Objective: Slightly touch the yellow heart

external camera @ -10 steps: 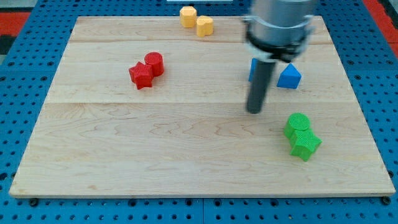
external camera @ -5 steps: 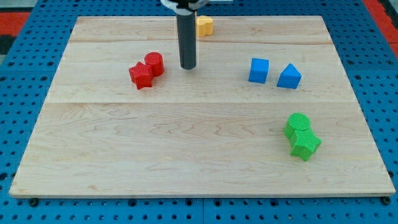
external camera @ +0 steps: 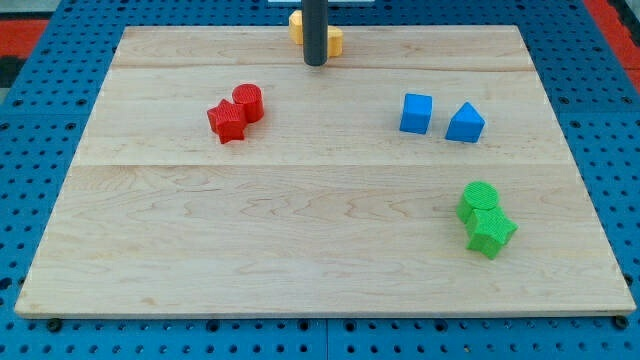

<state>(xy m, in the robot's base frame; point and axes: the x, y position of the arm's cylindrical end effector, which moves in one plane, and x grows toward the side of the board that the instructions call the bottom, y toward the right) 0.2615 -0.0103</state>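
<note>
The yellow heart (external camera: 334, 41) lies at the view's top edge of the wooden board (external camera: 300, 240), mostly hidden behind my dark rod. Only its right part shows. My tip (external camera: 316, 63) rests on the board just below and left of the heart, so close that I cannot tell whether they touch. A second yellow block (external camera: 296, 25) peeks out on the rod's left side, its shape hidden.
A red cylinder (external camera: 249, 102) and a red star-like block (external camera: 227, 121) sit together at left. A blue cube (external camera: 416, 113) and a blue triangular block (external camera: 465, 123) sit at right. Two green blocks (external camera: 484, 218) sit close together at lower right.
My tip moved from the board's right middle, leftward and toward the view's top, past the red blocks, and now stands in front of the yellow blocks. No block has visibly moved.
</note>
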